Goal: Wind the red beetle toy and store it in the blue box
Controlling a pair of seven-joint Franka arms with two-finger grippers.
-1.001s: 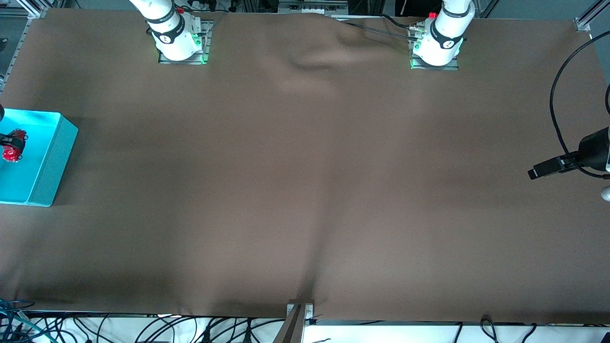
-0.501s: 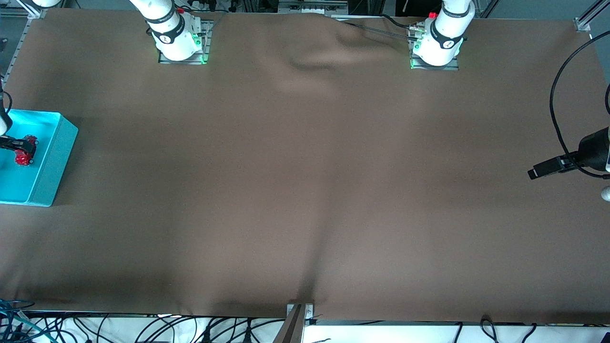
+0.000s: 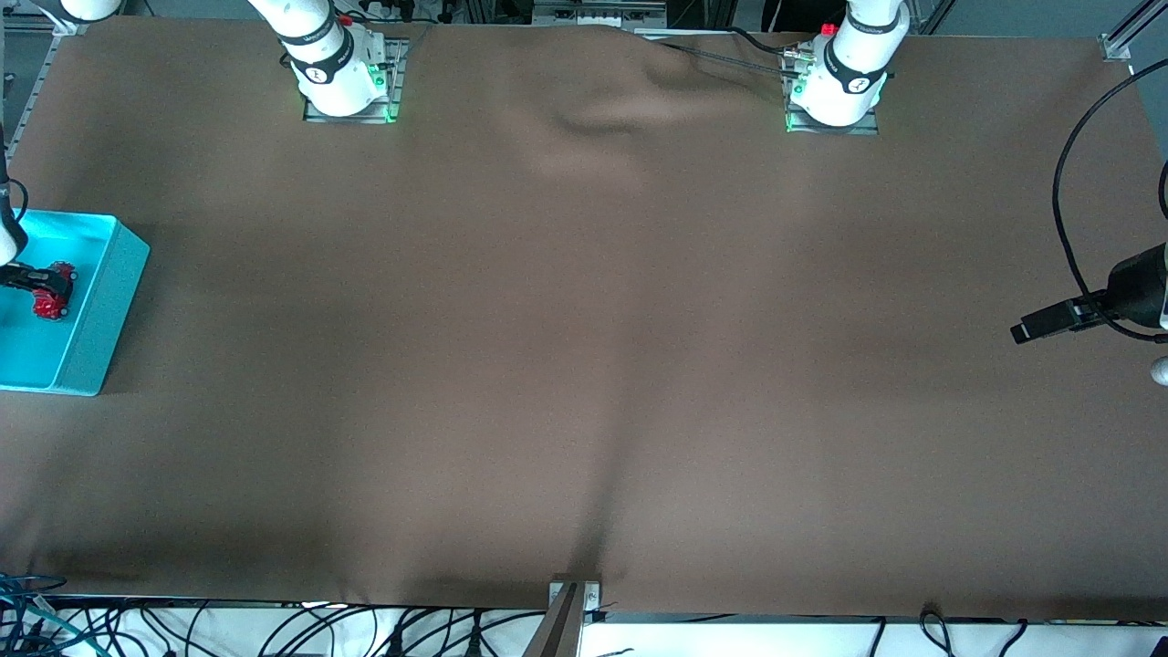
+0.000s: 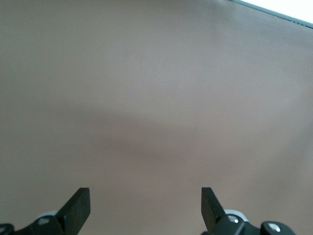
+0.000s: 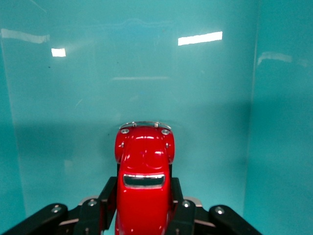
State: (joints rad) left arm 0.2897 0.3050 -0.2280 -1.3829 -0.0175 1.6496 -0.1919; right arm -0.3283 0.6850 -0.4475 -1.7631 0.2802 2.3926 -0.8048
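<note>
Red beetle toy [image 5: 143,188]: glossy red car, held low inside the blue box, its nose pointing away from the wrist camera; from the front camera it shows as a small red shape [image 3: 52,294] above the cyan floor.
Blue box [image 3: 108,297]: turquoise bin at the right arm's end of the table, partly cut off by the picture's edge; bright cyan inside, light glints on its floor and wall.
Right gripper [image 5: 144,208]: lowered into the box, black fingers [image 5: 108,198] clamped on both flanks of the car's body.
Left gripper [image 4: 144,208]: fingers spread wide with nothing between them, hanging over bare brown cloth at the left arm's end of the table; this arm waits.
Table cloth [image 3: 584,365]: brown, creased near the robots' bases, a fold running toward the front camera at mid-table.
</note>
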